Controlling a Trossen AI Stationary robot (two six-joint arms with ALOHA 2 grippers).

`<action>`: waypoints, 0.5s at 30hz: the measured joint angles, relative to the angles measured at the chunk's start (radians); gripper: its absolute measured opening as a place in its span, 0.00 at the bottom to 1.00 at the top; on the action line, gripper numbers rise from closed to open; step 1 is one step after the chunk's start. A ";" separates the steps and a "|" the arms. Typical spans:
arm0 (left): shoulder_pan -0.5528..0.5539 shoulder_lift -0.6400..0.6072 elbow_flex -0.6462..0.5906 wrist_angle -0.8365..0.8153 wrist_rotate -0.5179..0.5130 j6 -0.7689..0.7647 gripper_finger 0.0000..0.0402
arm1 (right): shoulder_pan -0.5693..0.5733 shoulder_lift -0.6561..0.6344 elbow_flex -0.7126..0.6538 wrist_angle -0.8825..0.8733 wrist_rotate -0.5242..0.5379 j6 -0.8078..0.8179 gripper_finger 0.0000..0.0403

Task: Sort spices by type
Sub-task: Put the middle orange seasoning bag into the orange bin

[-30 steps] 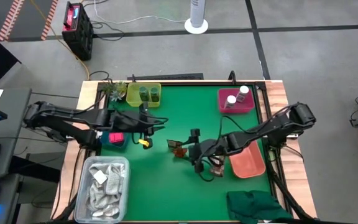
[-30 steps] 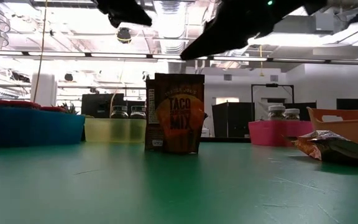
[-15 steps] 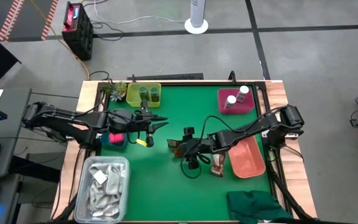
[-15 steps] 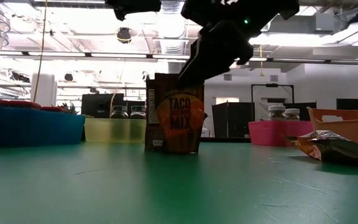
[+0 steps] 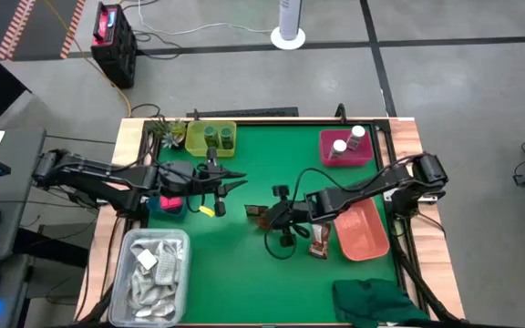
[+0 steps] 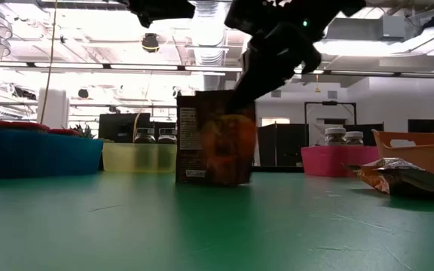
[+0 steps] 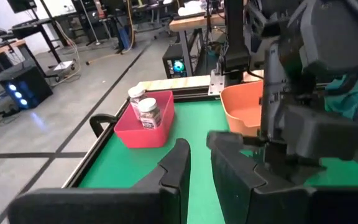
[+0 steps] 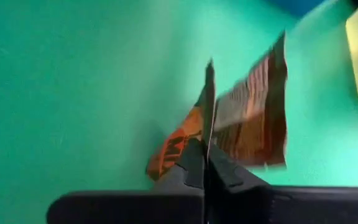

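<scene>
In the middle of the frame, the right hand (image 5: 264, 216) is pinched tight on the top of a brown sachet (image 6: 215, 140) standing on the green desk (image 5: 244, 273). Now it is grabbing. Next, I think it must lift the sachet to the orange bin (image 5: 365, 232). The left hand (image 5: 231, 179) waits apart, upper left.

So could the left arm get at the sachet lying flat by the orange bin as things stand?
Probably not easily. The left hand hangs by the yellow bin, and the right arm with its hand shut on the standing sachet crosses the way to the flat sachet.
</scene>
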 joint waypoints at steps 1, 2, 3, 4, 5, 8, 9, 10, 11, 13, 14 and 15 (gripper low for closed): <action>0.000 0.000 -0.008 0.015 0.000 0.005 0.14 | 0.000 -0.004 0.017 -0.042 0.000 0.010 0.05; 0.000 0.000 -0.012 0.025 -0.001 0.010 0.14 | 0.000 -0.013 0.035 -0.079 0.000 0.021 0.06; 0.000 0.000 -0.017 0.036 -0.002 0.013 0.14 | 0.000 -0.022 0.052 -0.125 0.000 0.029 0.07; 0.000 0.000 -0.020 0.050 -0.002 0.017 0.14 | 0.000 -0.032 0.071 -0.173 0.000 0.035 0.07; 0.000 0.000 -0.021 0.051 -0.003 0.019 0.14 | 0.000 -0.045 0.090 -0.218 0.000 0.041 0.07; 0.000 0.000 -0.021 0.042 -0.006 0.016 0.14 | 0.006 -0.101 0.132 -0.375 0.000 0.075 0.03; 0.000 0.000 -0.021 0.035 -0.006 0.012 0.14 | 0.008 -0.123 0.142 -0.432 0.000 0.097 0.03; 0.001 0.000 -0.021 0.026 -0.006 0.010 0.14 | 0.008 -0.149 0.148 -0.487 0.000 0.129 0.03; 0.001 0.000 -0.021 0.020 -0.006 0.009 0.14 | 0.008 -0.174 0.150 -0.540 -0.001 0.167 0.03; 0.001 0.000 -0.021 0.019 -0.006 0.009 0.14 | 0.008 -0.227 0.148 -0.634 -0.002 0.256 0.03; 0.001 0.000 -0.021 0.020 -0.006 0.009 0.14 | 0.008 -0.251 0.142 -0.673 -0.002 0.306 0.04; 0.001 0.000 -0.021 0.022 -0.006 0.008 0.14 | 0.007 -0.271 0.136 -0.716 -0.002 0.359 0.04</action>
